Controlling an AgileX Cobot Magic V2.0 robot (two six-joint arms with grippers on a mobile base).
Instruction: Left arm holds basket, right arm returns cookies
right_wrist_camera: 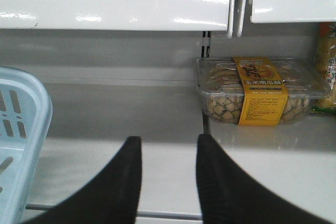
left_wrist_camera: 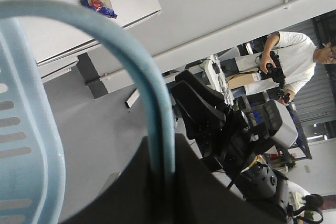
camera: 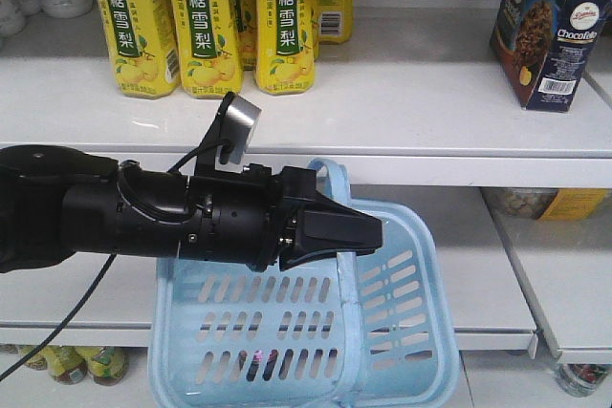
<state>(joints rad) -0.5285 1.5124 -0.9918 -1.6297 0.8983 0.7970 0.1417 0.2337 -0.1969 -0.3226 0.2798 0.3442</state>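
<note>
Five yellow pear-drink packs stand on the upper shelf, three in front and two partly hidden behind. One navy cookie box (camera: 553, 28) stands at that shelf's right end. One light blue basket (camera: 306, 332) hangs below. One clear tray of biscuits (right_wrist_camera: 260, 90) with a yellow band lies on the lower shelf.

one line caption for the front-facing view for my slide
Left gripper holds the blue basket by its handle below the shelf, cookies upright on the shelf above.
</note>
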